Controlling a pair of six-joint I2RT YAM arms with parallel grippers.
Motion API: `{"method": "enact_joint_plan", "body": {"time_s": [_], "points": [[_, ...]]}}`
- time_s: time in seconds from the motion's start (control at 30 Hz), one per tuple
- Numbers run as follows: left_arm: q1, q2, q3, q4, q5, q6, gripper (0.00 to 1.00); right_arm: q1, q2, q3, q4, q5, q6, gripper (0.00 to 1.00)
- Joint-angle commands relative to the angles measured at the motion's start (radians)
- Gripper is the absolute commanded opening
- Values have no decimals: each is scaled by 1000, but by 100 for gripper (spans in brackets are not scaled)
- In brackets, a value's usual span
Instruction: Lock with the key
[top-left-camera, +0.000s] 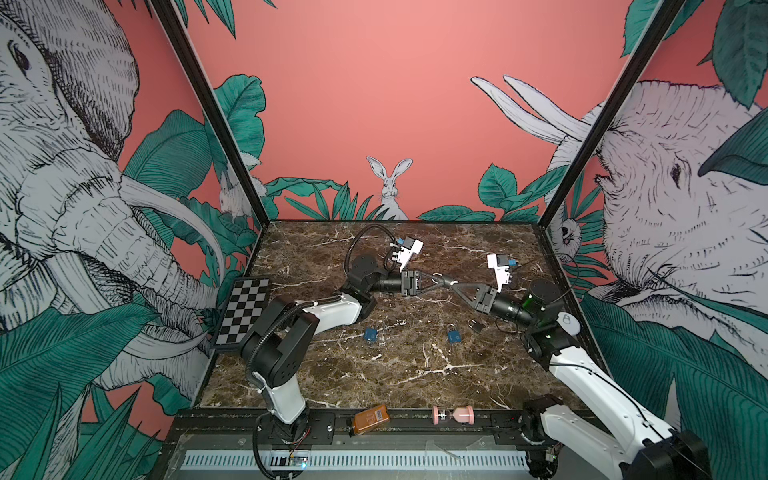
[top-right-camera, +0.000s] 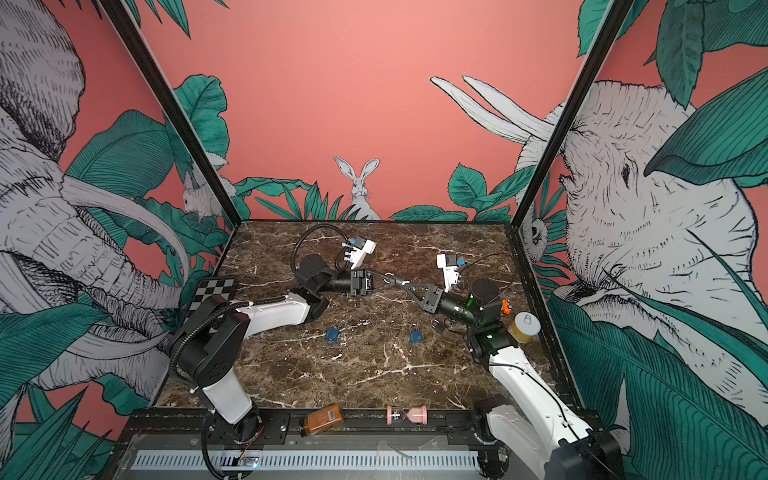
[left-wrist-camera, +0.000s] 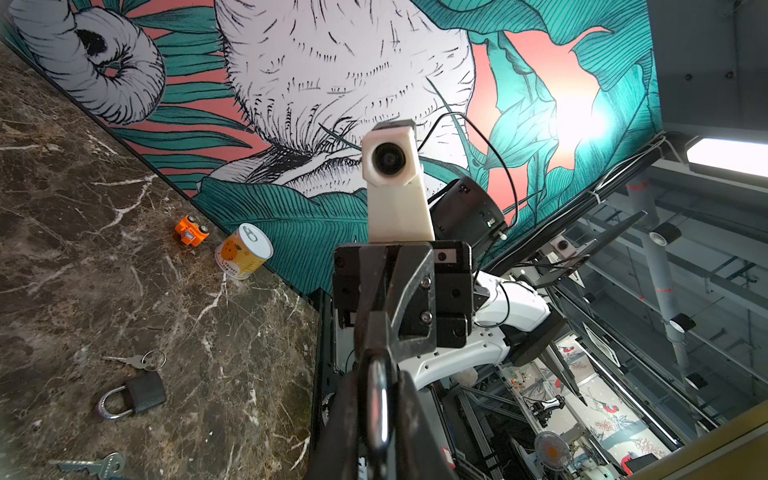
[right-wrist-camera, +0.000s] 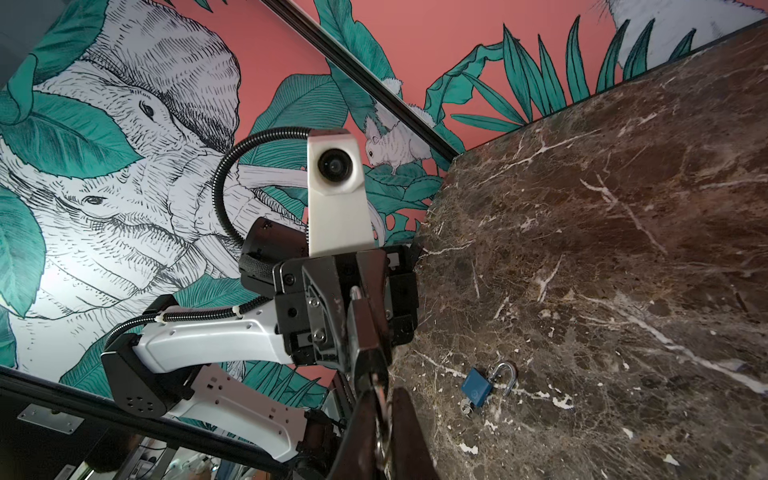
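Roughly halfway: padlock (left-wrist-camera: 380, 397) clamped by L gripper (top-left-camera: 438, 279), key (right-wrist-camera: 380, 415) pinched by R gripper (top-left-camera: 449, 283); insertion & turn not yet done.

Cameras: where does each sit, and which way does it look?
Top views: high in front, looking down at the table; left arm, right arm show.
Left wrist: on the left arm, facing the right arm; the left gripper grips a metal loop.
Right wrist: on the right arm, facing the left arm; the right gripper shows.
Shared: black padlock, in left wrist and both top views.
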Motion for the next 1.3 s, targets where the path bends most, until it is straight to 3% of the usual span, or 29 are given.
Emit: {"method": "enact_joint_plan", "body": {"time_s": [0.0, 0.1, 0.2, 0.47, 0.6, 0.87, 0.93, 1.0, 1.07, 1.13, 1.23, 1.27], "points": [[1, -4, 23, 61, 13, -14, 0, -4, 2, 28, 63, 3, -4, 9], [0, 4, 23, 74, 12, -23, 0, -4, 2, 21, 68, 1, -2, 8], [1, 9, 28, 77, 9, -25, 0, -5, 8, 8, 87, -4, 6, 0], [4, -4, 46, -56, 19, 67, 0, -28, 1, -42, 160, -24, 35, 0], [15, -36, 8, -79, -37, 134, 0, -69, -11, -69, 227, -48, 80, 0], [50, -38, -17, 42, -87, 76, 0, -102, -57, -108, 251, -57, 98, 0], [50, -34, 6, -19, -53, 93, 0, -103, -66, -109, 202, -50, 82, 0], [49, -29, 55, -171, 26, 153, 0, -102, -81, -95, 91, -26, 38, 0], [49, -30, 114, -408, 112, 289, 0, -102, -108, -70, -96, 37, -41, 0], [50, -60, 172, -819, 135, 578, 0, -102, -142, -58, -250, 131, -97, 0], [26, -93, 300, -1496, -30, 1109, 0, -99, -164, -76, -316, 185, -106, 0], [19, -84, 316, -1577, -57, 1174, 0, -100, -161, -76, -339, 186, -106, 0]]}}
